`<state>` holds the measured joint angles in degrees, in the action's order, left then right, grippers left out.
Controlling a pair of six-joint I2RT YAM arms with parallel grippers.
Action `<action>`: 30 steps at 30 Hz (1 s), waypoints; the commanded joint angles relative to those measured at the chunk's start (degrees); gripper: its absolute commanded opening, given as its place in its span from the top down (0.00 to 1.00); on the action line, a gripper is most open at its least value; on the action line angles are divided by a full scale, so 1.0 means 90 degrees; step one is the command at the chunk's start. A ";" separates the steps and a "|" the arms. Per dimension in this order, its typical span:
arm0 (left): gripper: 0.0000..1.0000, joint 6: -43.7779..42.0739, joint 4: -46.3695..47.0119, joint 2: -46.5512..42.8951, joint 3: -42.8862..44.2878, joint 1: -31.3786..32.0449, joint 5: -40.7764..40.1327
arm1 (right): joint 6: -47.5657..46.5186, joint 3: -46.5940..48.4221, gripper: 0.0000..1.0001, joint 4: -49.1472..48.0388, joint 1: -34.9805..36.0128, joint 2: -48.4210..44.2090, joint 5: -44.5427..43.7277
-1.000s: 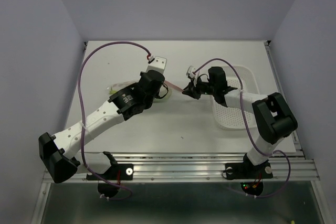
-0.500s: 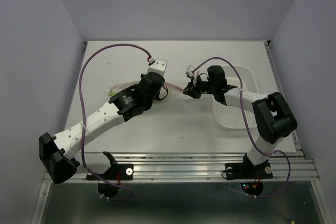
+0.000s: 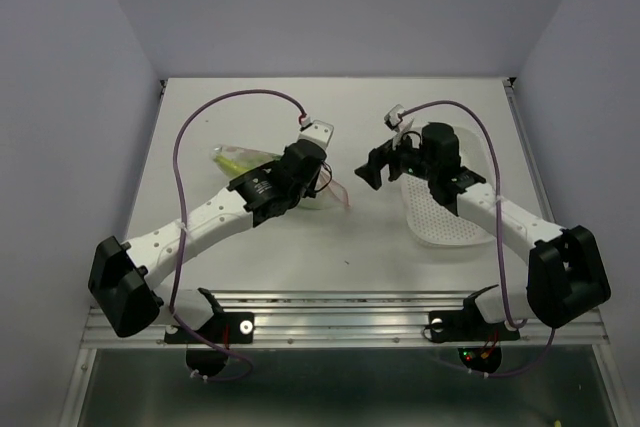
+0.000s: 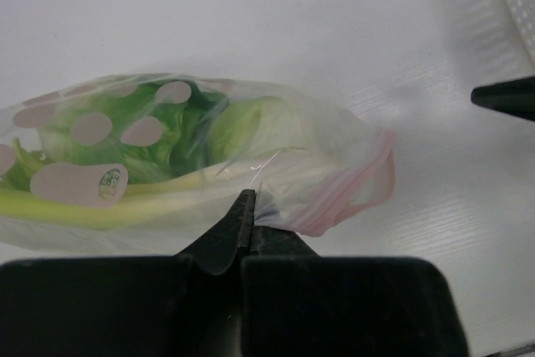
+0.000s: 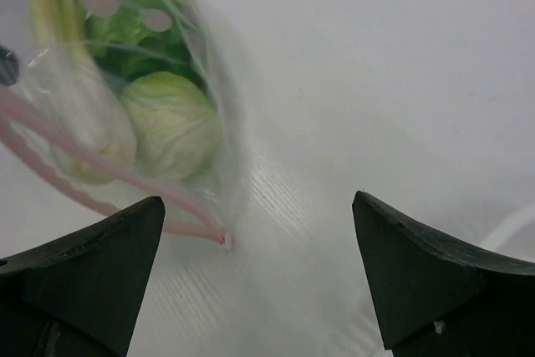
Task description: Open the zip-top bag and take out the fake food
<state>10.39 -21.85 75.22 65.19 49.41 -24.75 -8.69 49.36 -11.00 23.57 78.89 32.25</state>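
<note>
Grippers: left gripper clamped on zip-top bag edge, arm outstretched; right gripper spread wide, off bag.

My left arm reaching up and right from elbow bent at near left corner. My left gripper pinching, fingertips pressed together on thin fold of bag. My right arm stretching up and left from elbow bent at near right. My right gripper hanging spread wide, fingers gripping nothing, facing left gripper, standing apart from it.
</note>
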 commanded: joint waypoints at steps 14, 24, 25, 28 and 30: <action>1.00 -0.0012 -0.0112 0.0343 0.0218 0.0330 0.0172 | 0.4558 -0.0660 0.00 0.0384 -0.0012 -0.0680 0.0283; 1.00 -0.0071 -0.0034 0.0022 0.0101 0.0535 0.0202 | 0.4579 -0.0427 0.00 -0.0037 0.0320 -0.0251 0.0002; 1.00 -0.0080 -0.0014 -0.0018 0.0091 0.0574 0.0211 | 0.4559 -0.0368 0.00 -0.0037 0.0320 -0.0192 -0.0106; 1.00 -0.0129 0.0044 -0.0125 0.0013 0.0604 0.0182 | 0.4588 -0.0095 0.00 0.0070 0.0320 0.0129 -0.0292; 1.00 -0.0149 0.0045 -0.0145 -0.0016 0.0604 0.0124 | 0.4598 0.0081 0.00 0.0197 0.0320 0.0276 -0.0312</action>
<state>9.89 -23.40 77.56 65.19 54.41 -22.48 32.47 45.58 -7.68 26.15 79.46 31.46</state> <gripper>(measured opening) 0.025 0.998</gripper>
